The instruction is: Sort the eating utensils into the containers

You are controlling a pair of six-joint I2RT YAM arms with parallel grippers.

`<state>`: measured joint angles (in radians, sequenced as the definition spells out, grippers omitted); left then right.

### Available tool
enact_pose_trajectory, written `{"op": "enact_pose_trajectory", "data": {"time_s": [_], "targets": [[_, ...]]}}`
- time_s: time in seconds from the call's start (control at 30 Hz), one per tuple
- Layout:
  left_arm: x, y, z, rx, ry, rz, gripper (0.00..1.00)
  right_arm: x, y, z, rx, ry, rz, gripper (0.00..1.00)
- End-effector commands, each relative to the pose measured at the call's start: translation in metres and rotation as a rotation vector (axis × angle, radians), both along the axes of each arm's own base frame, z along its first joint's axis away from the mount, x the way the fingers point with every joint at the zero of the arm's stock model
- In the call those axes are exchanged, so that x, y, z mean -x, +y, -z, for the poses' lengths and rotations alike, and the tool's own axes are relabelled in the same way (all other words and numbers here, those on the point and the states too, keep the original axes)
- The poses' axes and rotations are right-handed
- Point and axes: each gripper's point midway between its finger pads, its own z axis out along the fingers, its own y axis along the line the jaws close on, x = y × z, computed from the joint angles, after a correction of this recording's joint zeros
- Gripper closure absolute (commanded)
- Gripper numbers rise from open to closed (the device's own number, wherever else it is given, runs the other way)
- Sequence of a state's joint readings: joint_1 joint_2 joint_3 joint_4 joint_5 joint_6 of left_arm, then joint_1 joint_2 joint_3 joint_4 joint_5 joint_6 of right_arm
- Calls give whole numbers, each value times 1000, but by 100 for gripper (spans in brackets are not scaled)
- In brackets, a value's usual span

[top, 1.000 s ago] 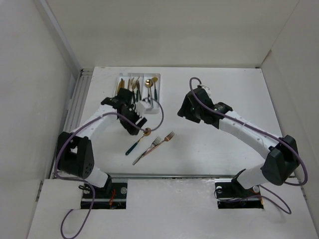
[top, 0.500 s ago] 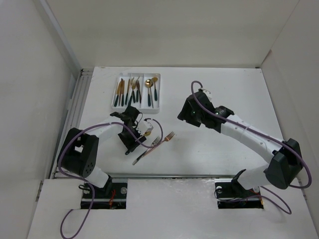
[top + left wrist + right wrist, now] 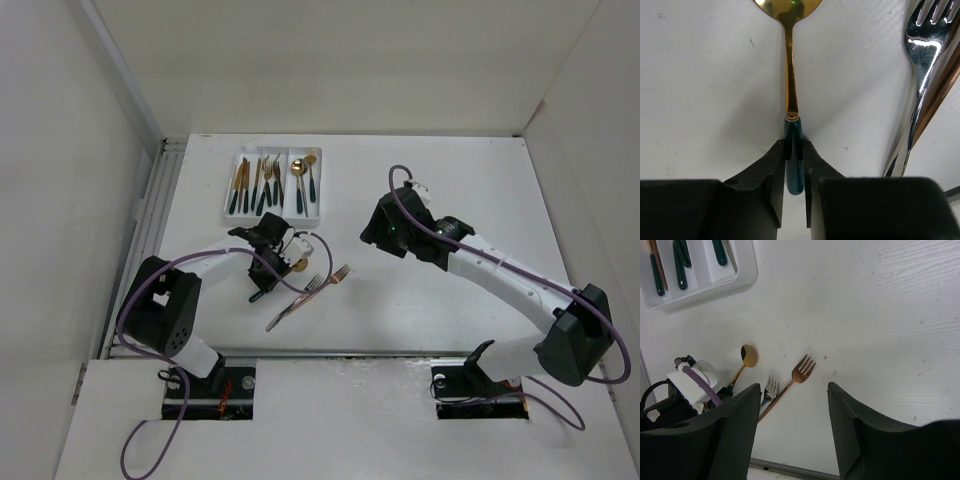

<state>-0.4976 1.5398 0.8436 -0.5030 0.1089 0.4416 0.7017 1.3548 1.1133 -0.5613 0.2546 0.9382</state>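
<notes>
A gold spoon (image 3: 789, 75) with a dark green handle lies on the white table, and my left gripper (image 3: 794, 150) is shut on that handle just below the gold neck. From above, the left gripper (image 3: 268, 278) is low over the table with the spoon's bowl (image 3: 297, 265) poking out to its right. A silver fork (image 3: 920, 55) and a copper fork (image 3: 801, 371) lie crossed beside it. My right gripper (image 3: 794, 386) hovers open over bare table, behind and to the right of the forks, holding nothing. The white tray (image 3: 272, 212) holds several sorted utensils in its three compartments.
The tray (image 3: 747, 275) sits at the back left near the table's ribbed left edge. My right arm (image 3: 470, 260) reaches in from the right. White walls enclose the table at the left, back and right.
My left gripper came down from near the tray to the spoon and closed on its green handle. The right arm shifted only slightly.
</notes>
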Motion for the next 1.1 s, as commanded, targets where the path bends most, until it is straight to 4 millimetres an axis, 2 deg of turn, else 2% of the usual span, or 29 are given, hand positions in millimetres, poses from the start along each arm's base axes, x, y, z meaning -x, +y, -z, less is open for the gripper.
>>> {"op": "enact_pose_trajectory", "data": {"time_s": [0.0, 0.1, 0.17, 0.23, 0.27, 0.37, 0.4, 0.47, 0.5, 0.53, 0.6, 0.63, 0.67, 0.7, 0.73, 0.77, 0.8, 0.83, 0.87, 0.9, 0.93, 0.97, 1.0, 1.03, 1.07], "targets": [[21, -1, 19, 9, 90, -14, 100, -4, 3, -5, 0, -21, 6, 39], [8, -8, -5, 39, 35, -12, 100, -6, 4, -9, 0, -30, 0, 39], [-8, -18, -32, 88, -36, 14, 100, -8, 4, -7, 7, -33, 6, 39], [-8, -26, -52, 131, -50, 99, 100, -9, 4, -3, 21, -28, -1, 39], [-7, -37, -70, 199, -63, 143, 100, -12, 7, -4, 15, -35, -1, 39], [-10, -50, -91, 276, -108, 173, 100, -19, 2, 2, 37, -31, 4, 39], [-16, -57, -100, 306, -129, 168, 100, -25, 2, -3, 16, -42, 11, 39], [-33, -66, -110, 358, -152, 124, 100, -33, 1, 1, 6, -34, 9, 39], [-40, -72, -108, 405, -110, 70, 100, -36, 0, 0, -10, -34, 10, 39], [-60, -81, -125, 447, -143, 38, 100, -46, -7, -2, -15, -41, 39, 39], [-89, -95, -138, 510, -154, -33, 100, -58, -12, -6, -31, -54, 62, 39], [-114, -104, -146, 566, -132, -105, 100, -65, -19, -4, -28, -51, 88, 39], [-130, -110, -151, 599, -138, -138, 100, -74, -20, -11, -39, -69, 100, 39], [-142, -112, -152, 619, -125, -170, 100, -80, -23, -9, -28, -67, 105, 39], [-157, -114, -140, 646, -78, -200, 100, -84, -25, -10, -26, -68, 100, 39], [-176, -119, -154, 683, -105, -211, 100, -93, -28, -18, -28, -86, 110, 39], [-187, -121, -154, 712, -93, -257, 100, -99, -30, -19, -22, -91, 112, 39], [-200, -122, -137, 713, -57, -295, 100, -100, -27, -11, -7, -66, 95, 39], [-217, -118, -143, 731, -74, -328, 100, -108, -35, -11, 2, -69, 111, 39], [-230, -114, -138, 728, -81, -368, 100, -110, -32, -15, -5, -66, 104, 39], [-239, -112, -133, 736, -67, -428, 100, -115, -40, -8, 15, -48, 114, 39], [-250, -102, -113, 719, -40, -490, 100, -114, -38, -8, 8, -45, 107, 39], [-262, -101, -115, 739, -53, -513, 100, -119, -44, -13, 11, -58, 115, 39], [-271, -95, -100, 735, -32, -568, 100, -122, -51, -13, 12, -58, 131, 39], [-275, -96, -96, 733, -30, -570, 100, -122, -51, -13, 18, -59, 125, 39]]}}
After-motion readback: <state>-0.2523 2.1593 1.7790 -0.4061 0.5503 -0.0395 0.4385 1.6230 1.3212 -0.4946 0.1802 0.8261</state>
